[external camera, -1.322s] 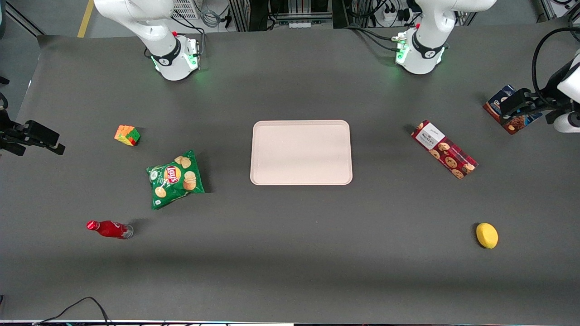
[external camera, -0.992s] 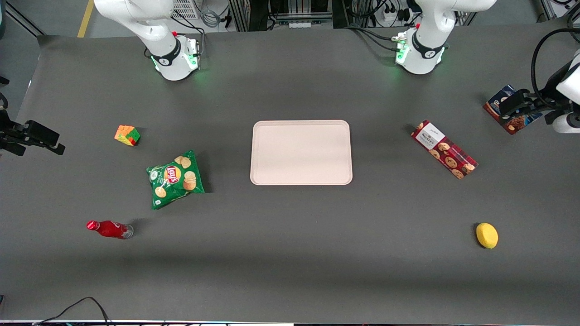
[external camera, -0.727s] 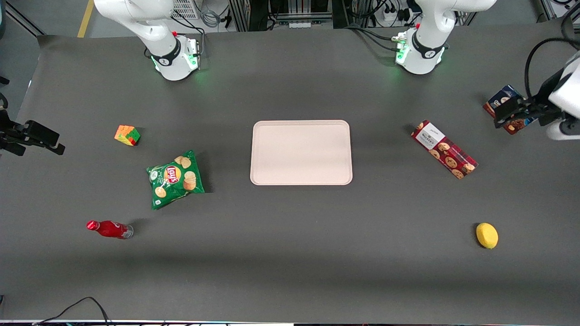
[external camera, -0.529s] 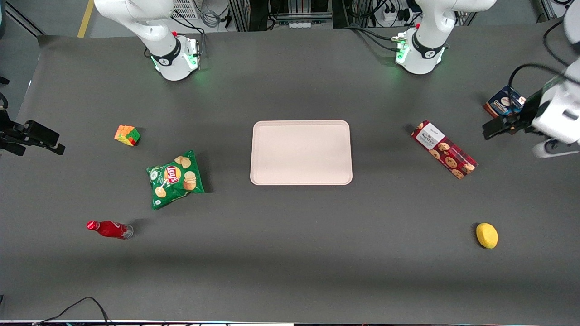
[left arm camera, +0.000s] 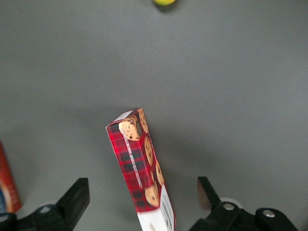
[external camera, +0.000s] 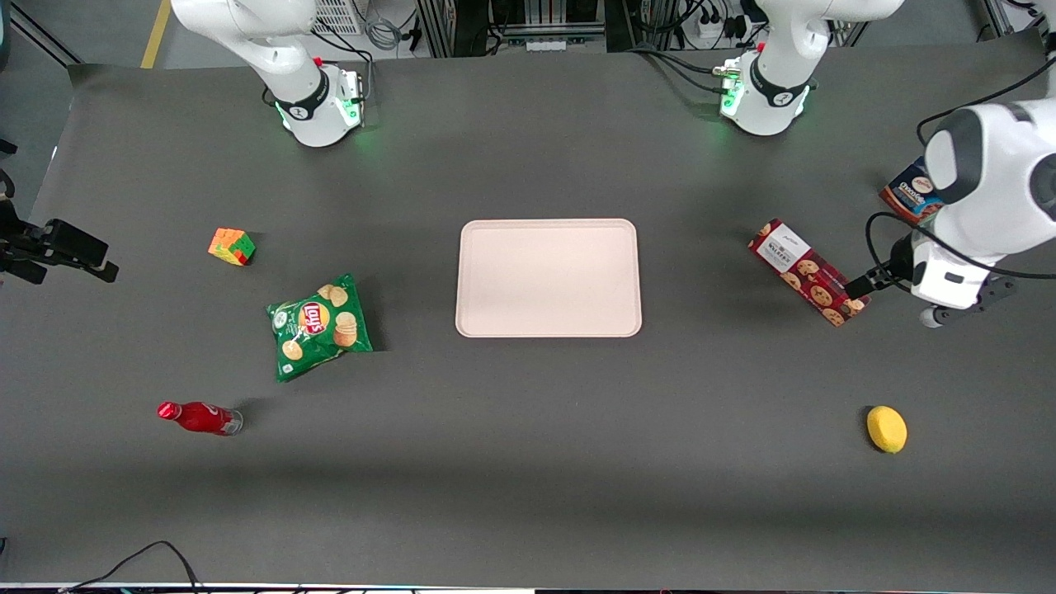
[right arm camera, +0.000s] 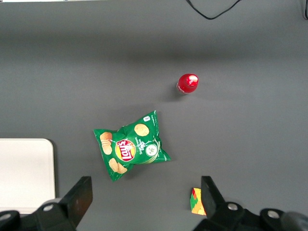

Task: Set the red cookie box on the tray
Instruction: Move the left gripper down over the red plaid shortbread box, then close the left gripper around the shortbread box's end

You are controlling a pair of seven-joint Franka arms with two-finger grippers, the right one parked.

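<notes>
Gray mat: tartan, perhaps "Walkers" red cookie box [external camera: 809,271] beneath spread hand [left arm camera: 143,195].

The box [external camera: 809,272] is dark-red tartan with tan cookie pictures and a white label end. The tray [external camera: 549,278] is pale pinkish-beige. The surface [external camera: 528,429] is dark grey. The pincer [left arm camera: 143,202] has black fingers. The chip bag [external camera: 319,327] is green, the lemon [external camera: 887,429] yellow.

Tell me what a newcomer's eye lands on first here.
The pale tray at the table's middle stands out. Toward the working arm's end, the tool hangs open over the red cookie box, one finger on each side of it without touching. The green chip bag lies toward the parked arm's end.
</notes>
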